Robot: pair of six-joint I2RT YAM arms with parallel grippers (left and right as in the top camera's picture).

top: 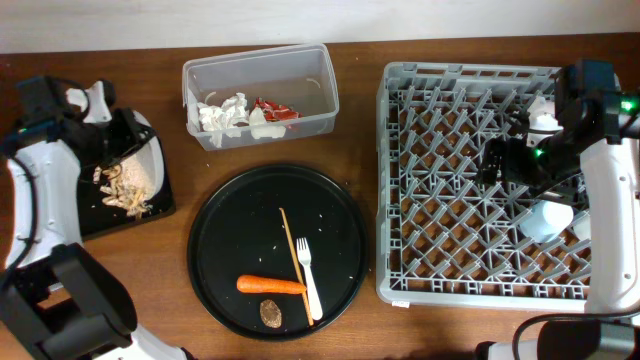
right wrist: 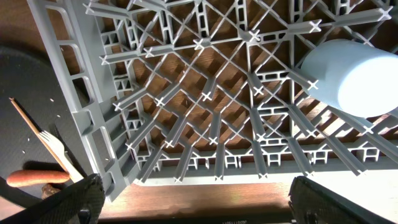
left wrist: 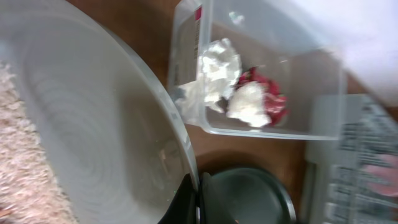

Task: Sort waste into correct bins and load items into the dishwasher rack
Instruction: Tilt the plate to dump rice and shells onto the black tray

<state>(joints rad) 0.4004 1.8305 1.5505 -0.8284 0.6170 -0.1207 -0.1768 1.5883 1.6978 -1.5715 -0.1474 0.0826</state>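
Tipping looks to be my step: left gripper [left wrist: 194,198] clamps the plate [left wrist: 93,124] tilted over the black tray [top: 166,208] of beige food [top: 125,186], right gripper [right wrist: 202,202] spread above the rack [top: 450,270]; next, I judge, the plate goes there.

Left hand [left wrist: 191,199] clamped on plate [left wrist: 93,124] rim, right hand [right wrist: 196,198] spread wide

Looks like a robotics lab bench staged as kitchen cleanup. 2 robot arms, left [top: 35,200] and right [top: 610,230], flank a wooden worktop [top: 360,110] by a plain wall [top: 300,18]. A dishwasher rack [top: 385,180] sits straight on the wood.
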